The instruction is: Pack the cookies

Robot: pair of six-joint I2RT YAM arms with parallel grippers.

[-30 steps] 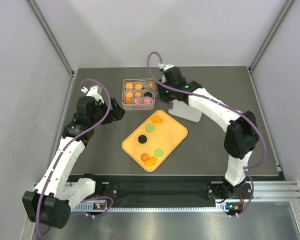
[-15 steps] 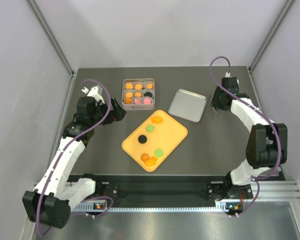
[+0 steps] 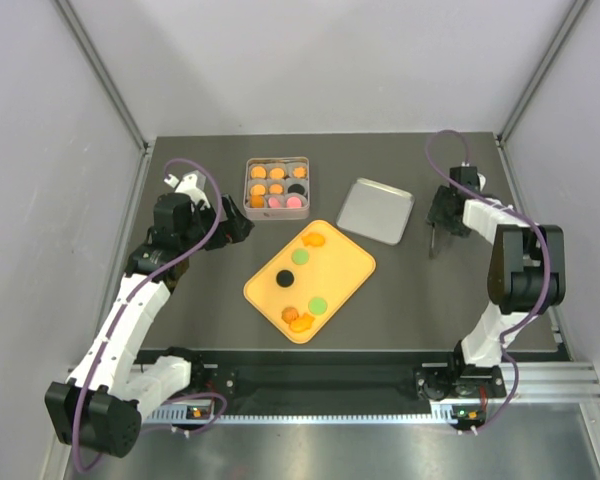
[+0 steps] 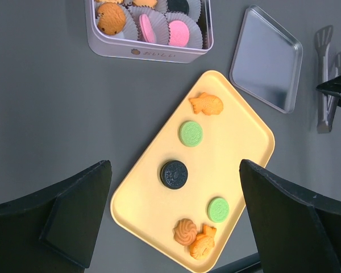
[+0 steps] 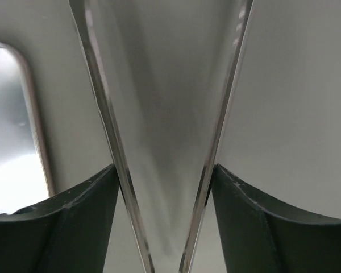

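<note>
1. Yellow tray [image 3: 352, 262] lies slantwise at the middle of the dark table [image 3: 200, 320], and six of the cookies [image 3: 302, 318] sit loose on it.
2. Seen from my left wrist, an orange fish-shaped cookie [image 4: 206, 103] lies near the tray's far corner, with a green disc [image 4: 190, 133] just beside it.
3. A black disc [image 4: 174, 174] sits about mid-tray, and a second green one [image 4: 217, 209] lies toward the near end.
4. At the near corner an orange swirl [image 4: 186, 231] touches another orange fish [image 4: 203, 245].
5. The open tin [image 4: 148, 52] stands beyond the tray, apart from it. Its white paper cups [image 4: 154, 23] hold more cookies: orange ones, pink ones and one black.
6. The tin's lid [image 4: 267, 62] lies flat on the table to the right of the tin, just off the tray's far corner.
7. My left gripper [image 3: 236, 226] hangs above the table, left of the tray and near the tin. Its jaws are spread wide with nothing between them, and its camera looks straight down on the tray.
8. My right gripper [image 5: 163, 170] is out to the right of the lid, its jaws opening around a pair of metal tongs [image 4: 323, 85].
9. In the right wrist view the two shiny arms of the tongs run between my fingers [image 5: 74, 227], one against each, and spread apart away from the camera.
10. I cannot tell whether the tongs touch the table.
</note>
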